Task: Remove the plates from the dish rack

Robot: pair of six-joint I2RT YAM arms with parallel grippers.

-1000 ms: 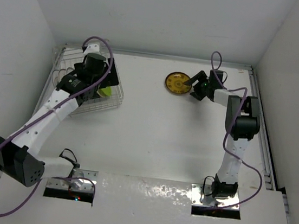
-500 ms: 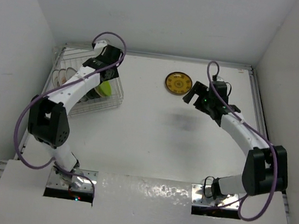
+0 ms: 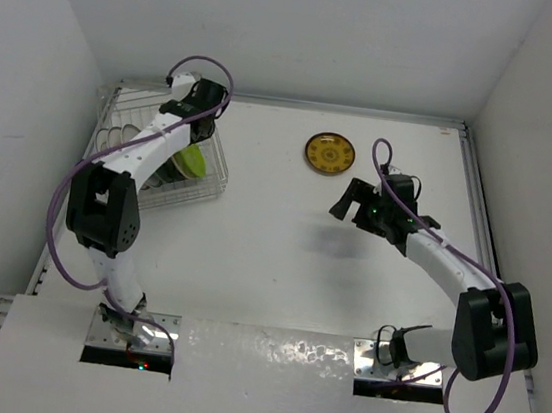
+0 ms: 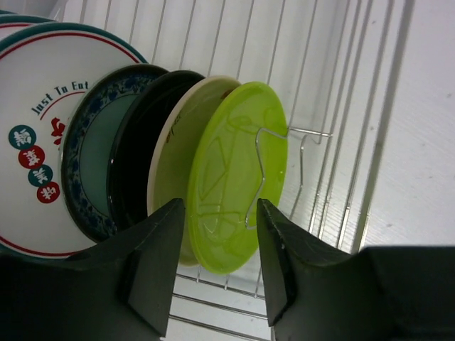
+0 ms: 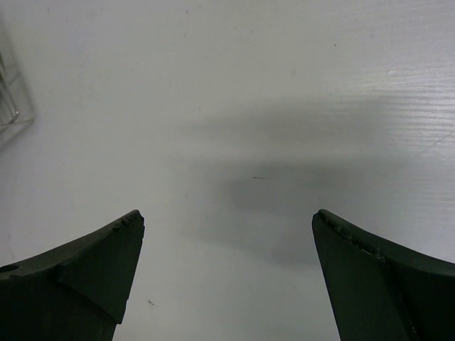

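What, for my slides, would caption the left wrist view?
Left gripper straddling the lime green plate, nearest of the plates standing in the dish rack.

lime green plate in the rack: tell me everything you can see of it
The lime green plate is round and glossy, plastic or glazed ware by its look, with faint reflections of the rack wire on its face. It stands on edge, leaning slightly, last in the row at the open end of the dish rack. A bent rack wire crosses its face, and a cream plate sits close behind it. The left gripper straddles its lower rim, one finger on either side. Whether they touch it cannot be told.
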